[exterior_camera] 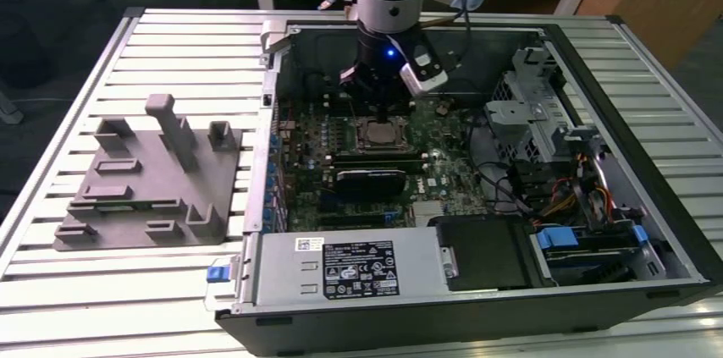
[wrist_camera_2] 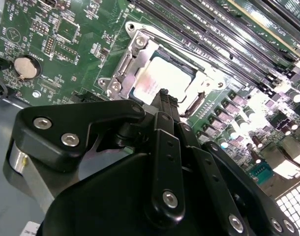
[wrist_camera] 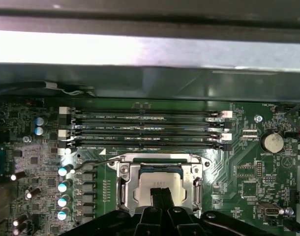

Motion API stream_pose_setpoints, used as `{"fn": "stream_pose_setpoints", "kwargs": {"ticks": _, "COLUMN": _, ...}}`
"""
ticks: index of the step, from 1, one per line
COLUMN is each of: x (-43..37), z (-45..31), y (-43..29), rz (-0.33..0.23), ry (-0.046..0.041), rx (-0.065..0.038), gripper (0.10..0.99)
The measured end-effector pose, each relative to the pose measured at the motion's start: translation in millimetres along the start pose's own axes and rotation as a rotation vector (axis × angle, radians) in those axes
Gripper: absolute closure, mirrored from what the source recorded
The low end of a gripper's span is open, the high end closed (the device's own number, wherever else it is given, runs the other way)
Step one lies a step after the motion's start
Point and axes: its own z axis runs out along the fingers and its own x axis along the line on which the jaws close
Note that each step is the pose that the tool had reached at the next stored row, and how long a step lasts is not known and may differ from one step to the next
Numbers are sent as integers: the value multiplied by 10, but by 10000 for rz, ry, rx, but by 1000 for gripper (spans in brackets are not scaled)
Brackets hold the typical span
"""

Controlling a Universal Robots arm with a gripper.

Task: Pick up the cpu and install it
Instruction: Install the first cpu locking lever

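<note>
Cpu (wrist_camera: 158,178) lies flat in the socket (wrist_camera: 124,189) on the far half of the board (wrist_camera: 238,162), my fingers (wrist_camera: 158,200) pressed together just over its metal top. I judge it light, stiff, slick and fragile underneath; I'd grip its opposite edges only.

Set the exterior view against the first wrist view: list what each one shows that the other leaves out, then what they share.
Exterior view: the grey fixture on the slatted table, to the exterior view's left of the open computer case; the labelled power supply; the drive bay with its cables.
First wrist view: the coin battery and blue-topped capacitors on the motherboard.
Shared: the cpu lying in its socket, with the tool, fingers together, over it.
</note>
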Motion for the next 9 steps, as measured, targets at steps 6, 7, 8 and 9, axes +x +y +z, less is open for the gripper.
{"fn": "stream_pose_setpoints", "kwargs": {"ticks": 6, "x": 87, "z": -4, "y": 0, "rz": 1, "ry": 0, "rx": -1, "gripper": 980}}
{"fn": "stream_pose_setpoints", "kwargs": {"ticks": 7, "x": 98, "z": -5, "y": 0, "rz": 0, "ry": 0, "rx": 0, "gripper": 980}}
{"fn": "stream_pose_setpoints", "kwargs": {"ticks": 8, "x": 111, "z": -5, "y": 0, "rz": 0, "ry": 0, "rx": 0, "gripper": 980}}
{"fn": "stream_pose_setpoints", "kwargs": {"ticks": 9, "x": 122, "z": -5, "y": 0, "rz": 0, "ry": 0, "rx": -1, "gripper": 980}}
